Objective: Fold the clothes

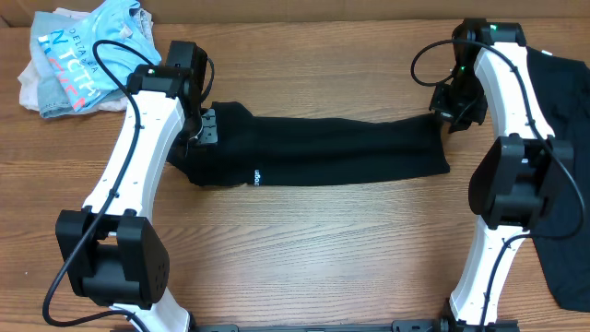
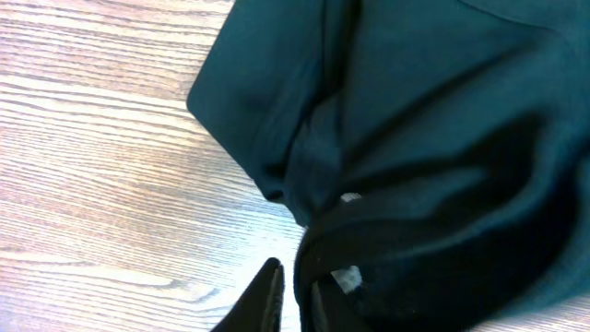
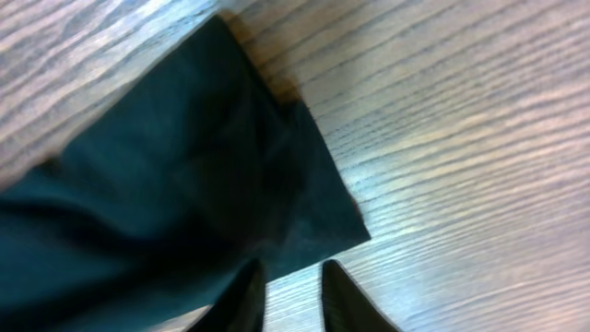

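Stretched across the middle of the frame on the brown wooden table [image 1: 323,240]: long black folded garment [image 1: 341,152]. At its left end, left gripper [image 2: 290,288], half buried in bunched cloth (grip impossible to tell). At its right end, right gripper [image 3: 290,277], fingers spread. Upper left, heap of light-blue and white clothes [image 1: 69,60].

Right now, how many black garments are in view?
2: the centre garment, stretched left to right; the right-edge garment, partly behind the right arm. The top-left pile may hide more.

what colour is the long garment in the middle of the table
Black; the garment shows best in the overhead view.
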You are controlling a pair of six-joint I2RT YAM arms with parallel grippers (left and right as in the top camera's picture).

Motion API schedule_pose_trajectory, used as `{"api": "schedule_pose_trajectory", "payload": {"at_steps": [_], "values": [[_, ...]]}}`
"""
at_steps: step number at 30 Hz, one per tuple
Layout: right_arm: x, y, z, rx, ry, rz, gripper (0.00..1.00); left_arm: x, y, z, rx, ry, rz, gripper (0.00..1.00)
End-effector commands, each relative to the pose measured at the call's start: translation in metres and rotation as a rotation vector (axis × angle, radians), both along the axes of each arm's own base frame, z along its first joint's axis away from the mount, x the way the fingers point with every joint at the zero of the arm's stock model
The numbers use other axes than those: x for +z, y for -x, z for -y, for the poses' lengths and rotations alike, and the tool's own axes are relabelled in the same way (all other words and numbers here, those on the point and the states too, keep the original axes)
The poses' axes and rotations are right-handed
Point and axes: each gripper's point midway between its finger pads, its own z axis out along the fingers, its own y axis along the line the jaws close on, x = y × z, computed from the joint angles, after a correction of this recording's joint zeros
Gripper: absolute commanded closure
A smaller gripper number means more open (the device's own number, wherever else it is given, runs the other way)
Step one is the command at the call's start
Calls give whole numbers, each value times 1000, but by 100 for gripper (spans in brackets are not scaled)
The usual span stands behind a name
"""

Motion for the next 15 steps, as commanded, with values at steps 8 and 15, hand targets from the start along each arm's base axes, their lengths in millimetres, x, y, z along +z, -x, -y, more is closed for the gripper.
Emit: {"api": "schedule_pose_trajectory", "payload": {"at_steps": [8,15], "values": [[8,-3,-1,-14,-28,18,14,-25,24,6,18,58,-72,33],[8,-12,-7,-15,-59,54,2,-27,24,6,17,59,-71,5]]}}
